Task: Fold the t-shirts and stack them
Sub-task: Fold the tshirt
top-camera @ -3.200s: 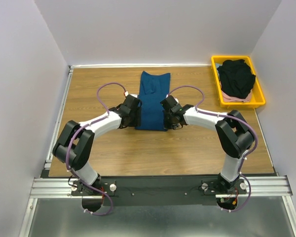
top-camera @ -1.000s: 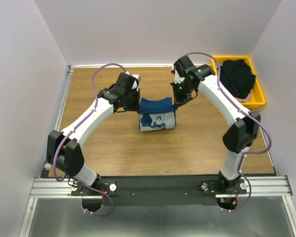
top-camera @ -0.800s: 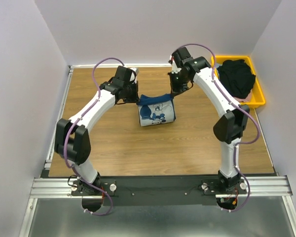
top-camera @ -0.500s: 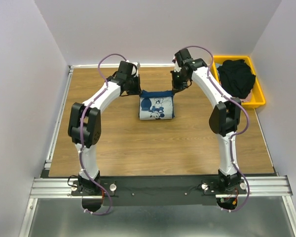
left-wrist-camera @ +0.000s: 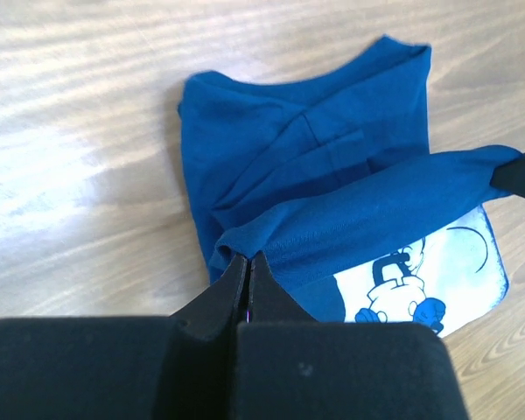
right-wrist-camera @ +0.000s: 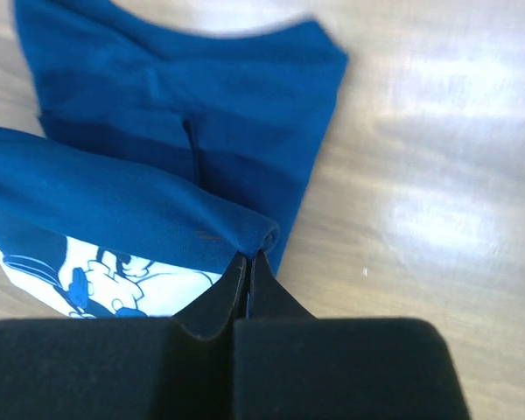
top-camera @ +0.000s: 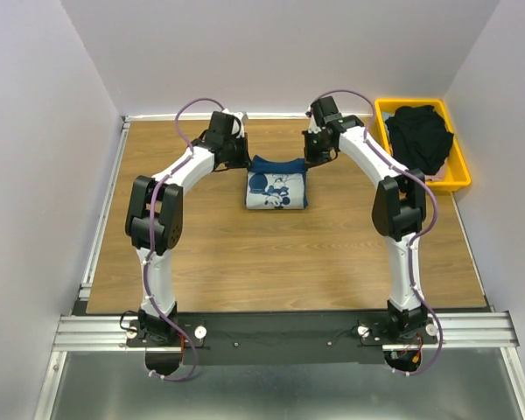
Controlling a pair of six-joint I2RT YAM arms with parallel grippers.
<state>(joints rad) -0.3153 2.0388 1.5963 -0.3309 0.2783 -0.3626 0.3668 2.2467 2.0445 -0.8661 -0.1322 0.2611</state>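
The navy-blue t-shirt (top-camera: 276, 184) lies folded over on itself at the far middle of the table, white cartoon-mouse print facing up (left-wrist-camera: 420, 280) (right-wrist-camera: 114, 280). My left gripper (top-camera: 241, 160) (left-wrist-camera: 248, 258) is shut on the left end of its folded-over edge. My right gripper (top-camera: 310, 158) (right-wrist-camera: 248, 256) is shut on the right end of that same edge. Between them the edge (left-wrist-camera: 367, 197) hangs as a raised band just above the lower layers. A black t-shirt (top-camera: 420, 136) is heaped in the yellow tray, with a pale pink t-shirt (top-camera: 409, 174) showing under it.
The yellow tray (top-camera: 459, 171) stands at the far right corner of the wooden table (top-camera: 271, 262). Both arms reach far out and arch inward over the table's back half. White walls close in the back and both sides.
Both grippers have carried the shirt's near edge away from the bases toward the far edge, folding the long flat shirt in half and turning the mouse print up. The held edge has risen higher.
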